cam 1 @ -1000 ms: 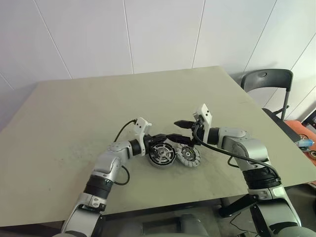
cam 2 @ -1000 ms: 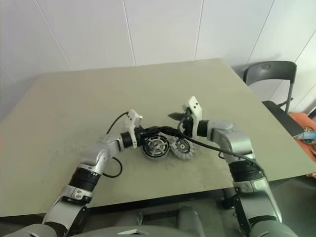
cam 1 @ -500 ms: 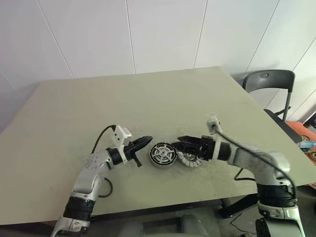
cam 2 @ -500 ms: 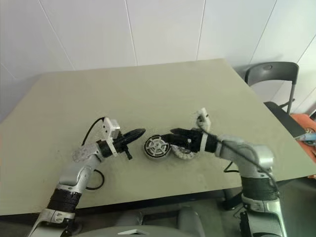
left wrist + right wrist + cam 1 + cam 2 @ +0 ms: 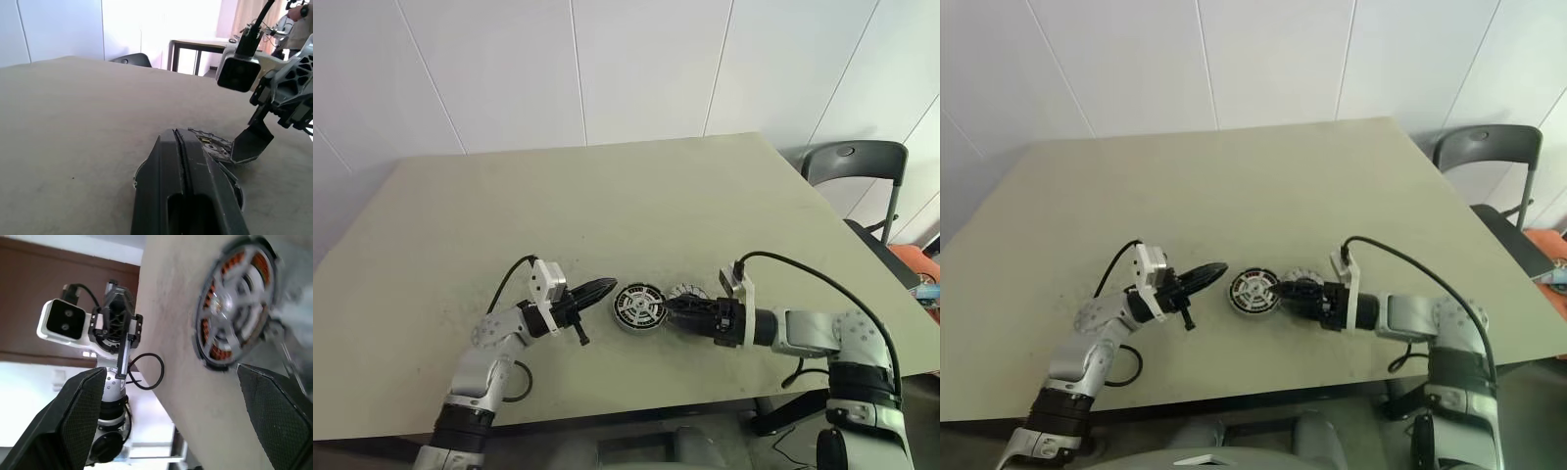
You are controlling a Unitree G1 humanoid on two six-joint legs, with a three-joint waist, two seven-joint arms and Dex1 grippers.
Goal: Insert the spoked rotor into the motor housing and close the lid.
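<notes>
- Looking ahead of your right gripper (image 5: 674, 309): its fingers are spread, empty, with the lid (image 5: 686, 295) just past one fingertip.
- Beyond lies the motor housing (image 5: 638, 305), spoked rotor (image 5: 238, 296) seated flat inside.
- Your left gripper (image 5: 599, 288) is clenched, empty, farther from the lid.

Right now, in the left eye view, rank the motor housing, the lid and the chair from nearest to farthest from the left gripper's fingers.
1. The motor housing, just beyond the shut left gripper, toward the right arm.
2. The lid, beside the housing, at the right gripper.
3. The chair, off the table's far right corner.
</notes>
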